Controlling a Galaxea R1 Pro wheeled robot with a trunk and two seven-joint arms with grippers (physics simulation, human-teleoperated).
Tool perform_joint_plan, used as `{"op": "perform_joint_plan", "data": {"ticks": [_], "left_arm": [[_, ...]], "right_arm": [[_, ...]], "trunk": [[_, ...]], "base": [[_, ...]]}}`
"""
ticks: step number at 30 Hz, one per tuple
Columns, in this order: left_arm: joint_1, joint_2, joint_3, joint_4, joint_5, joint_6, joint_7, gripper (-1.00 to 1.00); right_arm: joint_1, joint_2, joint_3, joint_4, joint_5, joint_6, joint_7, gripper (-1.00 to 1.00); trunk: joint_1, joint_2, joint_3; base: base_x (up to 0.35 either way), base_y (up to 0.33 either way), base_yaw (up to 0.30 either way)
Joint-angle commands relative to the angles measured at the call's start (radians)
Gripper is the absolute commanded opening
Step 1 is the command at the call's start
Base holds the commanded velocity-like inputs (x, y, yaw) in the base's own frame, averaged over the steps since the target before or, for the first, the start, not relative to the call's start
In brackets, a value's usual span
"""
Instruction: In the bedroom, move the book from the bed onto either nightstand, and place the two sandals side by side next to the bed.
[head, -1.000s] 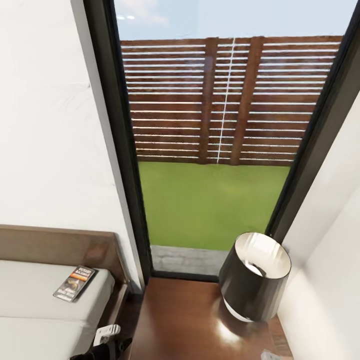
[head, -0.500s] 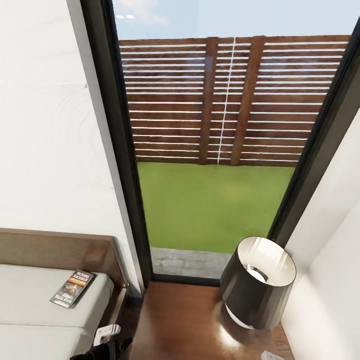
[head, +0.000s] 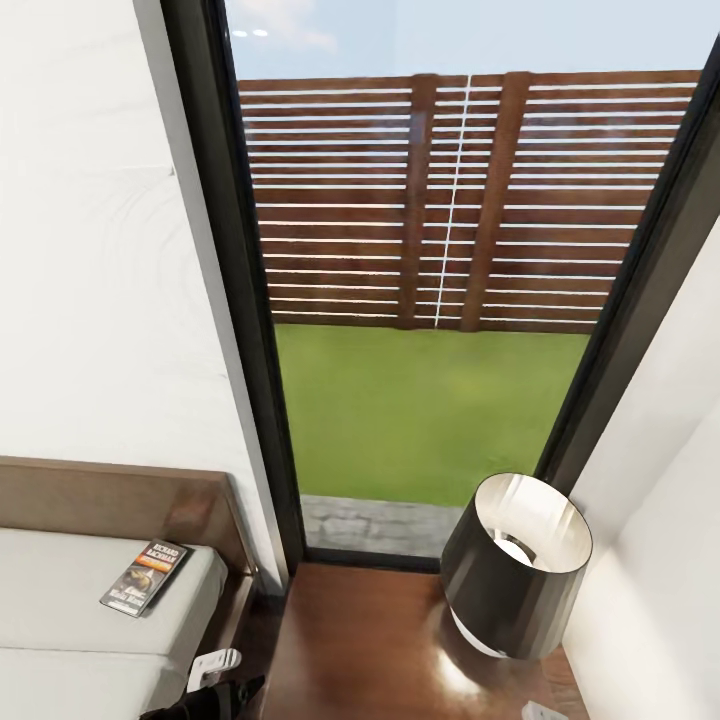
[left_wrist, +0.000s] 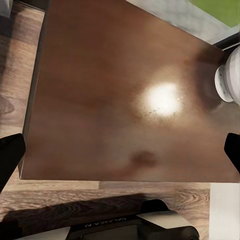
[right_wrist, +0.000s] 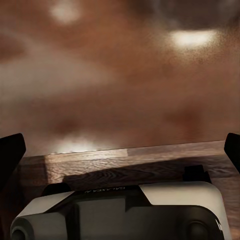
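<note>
The small dark paperback book with white title text (head: 146, 576) is lying on the pale grey-white mattress of the dark wooden bed (head: 60, 600), its long axis slanting toward the headboard, off to the left of the glossy reddish-brown nightstand (head: 360, 640), nearer the left gripper (left_wrist: 120, 150), which is hanging wide open and empty over the nightstand, as is the right gripper (right_wrist: 120, 150).

Bed (head: 60, 600) cut off; R wrist nightstand (right_wrist: 120, 75) prob. blurred.

- We see the book (head: 145, 577) lying on the bed (head: 60, 640), near its headboard.
- Under our left gripper's (left_wrist: 120, 150) spread fingertips lies the nightstand (left_wrist: 110, 100) top.
- The lamp (head: 515, 565) stands on it, beyond the jaws.
- The window (head: 440, 280) rises behind.
</note>
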Motion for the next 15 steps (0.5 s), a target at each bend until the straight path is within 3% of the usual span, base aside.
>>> {"op": "perform_joint_plan", "data": {"ticks": [1, 15], "left_arm": [[-0.001, 0.0, 0.006, 0.001, -0.01, -0.007, -0.001, 1.0], [-0.001, 0.0, 0.006, 0.001, -0.01, -0.007, -0.002, 1.0]], "right_arm": [[-0.001, 0.0, 0.001, 0.002, -0.009, -0.002, 0.005, 1.0], [-0.001, 0.0, 0.001, 0.002, -0.009, -0.002, 0.005, 1.0]], "trunk": [[0.001, -0.002, -0.002], [0.001, -0.002, -0.011]], "base": [[0.0, 0.0, 0.0], [0.0, 0.0, 0.0]]}}
